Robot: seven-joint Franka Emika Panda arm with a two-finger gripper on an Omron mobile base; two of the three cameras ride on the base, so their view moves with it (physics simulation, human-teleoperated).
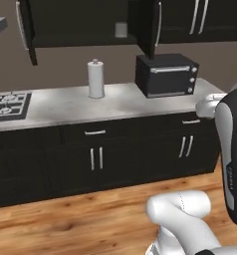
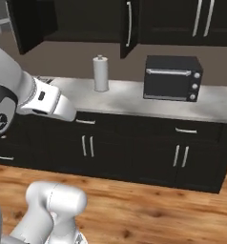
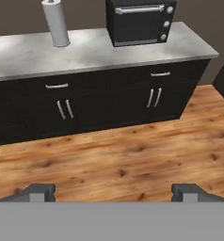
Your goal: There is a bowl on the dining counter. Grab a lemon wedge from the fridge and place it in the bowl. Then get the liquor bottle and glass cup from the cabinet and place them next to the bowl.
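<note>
The black upper cabinet stands with its doors swung open, one door jutting out above the oven; the same cabinet shows in the right base view. Inside it, on the shelf, stands a small pale glass cup. My gripper is open, its two dark fingertips far apart with nothing between them, and it looks down over the wooden floor towards the lower cabinets. The bowl, dining counter, lemon wedge, fridge and liquor bottle are out of view.
A grey counter over black lower cabinets carries a paper towel roll, a black toaster oven and a stove at the left. Wooden floor lies between me and the cabinets.
</note>
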